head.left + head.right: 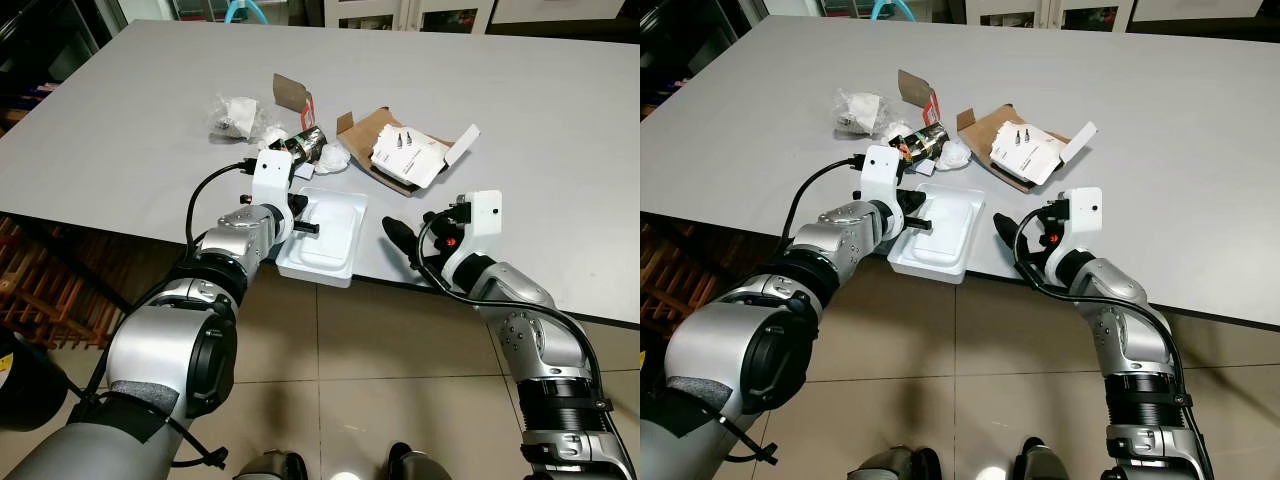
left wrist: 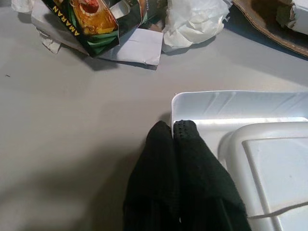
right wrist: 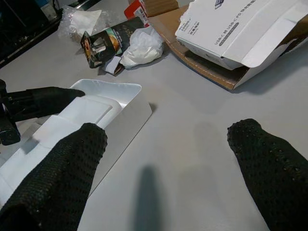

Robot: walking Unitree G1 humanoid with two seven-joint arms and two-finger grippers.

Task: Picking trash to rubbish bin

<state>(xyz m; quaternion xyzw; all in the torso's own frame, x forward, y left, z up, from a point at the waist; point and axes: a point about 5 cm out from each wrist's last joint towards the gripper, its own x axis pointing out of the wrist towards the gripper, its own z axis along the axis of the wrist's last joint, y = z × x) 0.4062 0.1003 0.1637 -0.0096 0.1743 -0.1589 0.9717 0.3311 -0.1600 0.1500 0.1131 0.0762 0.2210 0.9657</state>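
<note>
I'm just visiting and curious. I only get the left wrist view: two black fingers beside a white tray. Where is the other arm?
Observer: The right gripper hovers open over the table, on the other side of the tray.
Operator: Is the tray safe where it sits?
Observer: Its near end sticks out past the table's edge, above the floor.
Operator: What's with the cardboard in my corner?
Observer: The cardboard holds an open white box, with its flap up.
</note>
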